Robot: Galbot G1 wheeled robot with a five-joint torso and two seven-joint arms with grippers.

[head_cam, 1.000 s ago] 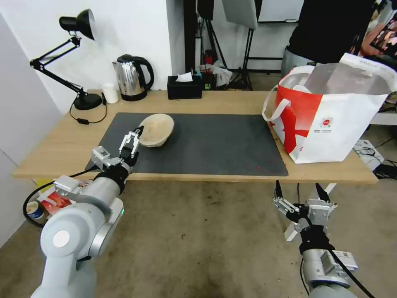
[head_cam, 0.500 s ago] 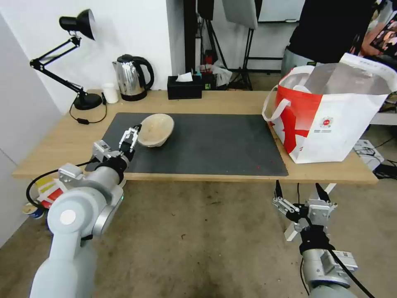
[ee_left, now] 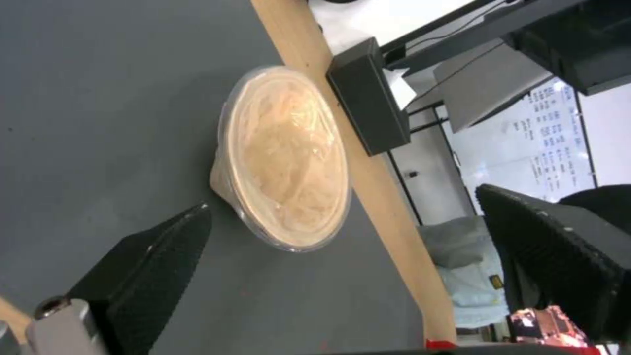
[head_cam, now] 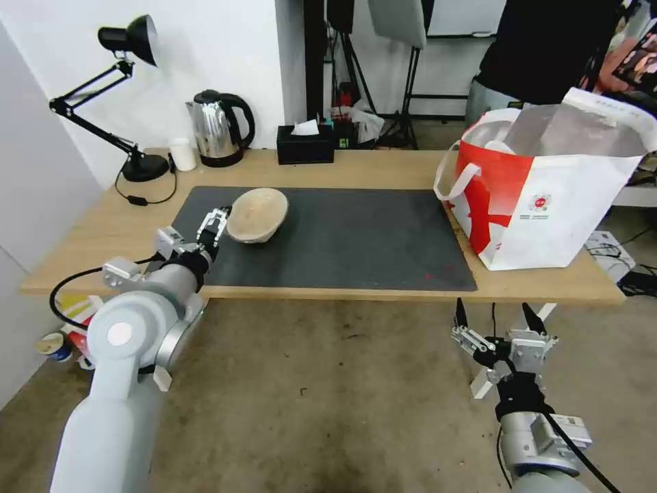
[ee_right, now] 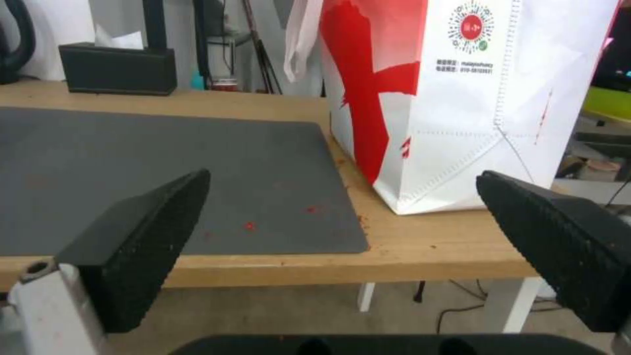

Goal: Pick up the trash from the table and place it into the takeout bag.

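Two claws show, nearest the right claw, hanging below the table's front edge with jaws spread wide and empty. Farther in, the left claw hovers over the dark mat, jaws parted, holding nothing. Just beyond its tips lies the shallow beige bowl, upright, its film-covered mouth facing up. Far off to the right claw's side stands the takeout bag, upright, mouth open.

Shallow beige bowl upright on table's grey mat; red-white takeout bag upright, open, right end.
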